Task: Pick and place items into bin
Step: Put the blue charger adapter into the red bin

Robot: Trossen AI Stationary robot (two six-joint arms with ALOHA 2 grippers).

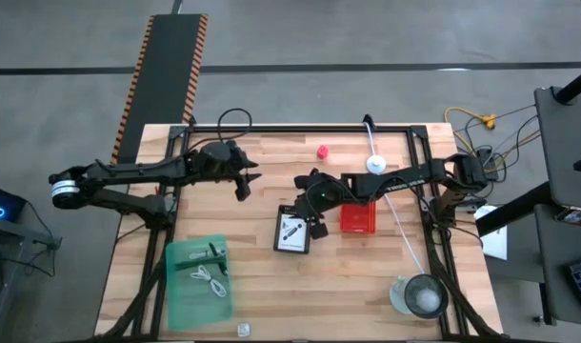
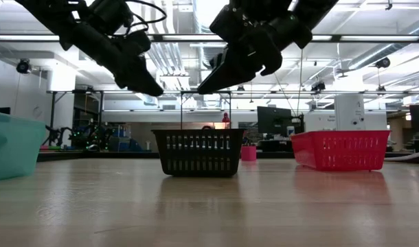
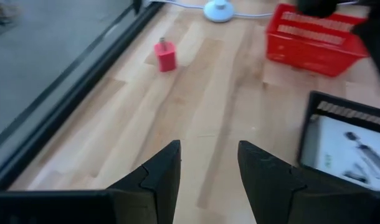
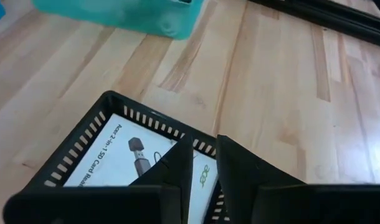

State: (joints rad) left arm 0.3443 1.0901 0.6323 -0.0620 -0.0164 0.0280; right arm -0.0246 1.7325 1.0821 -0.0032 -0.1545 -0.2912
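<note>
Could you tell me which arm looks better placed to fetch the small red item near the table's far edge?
Probably the left. The left gripper hangs open with nothing in it, and its wrist view faces the small red item. The right gripper is over the black basket.

Black basket [image 1: 292,232] mid-table; right gripper [image 1: 310,202] hangs just above its far rim, blocking entry from above. Red basket [image 1: 358,218] just beside, right of it. Green bin [image 1: 199,278] well apart, near-left. Bare wood between black basket and bin, passable. Left gripper [image 1: 245,181] hangs far-left of basket, clear of tabletop.
</note>
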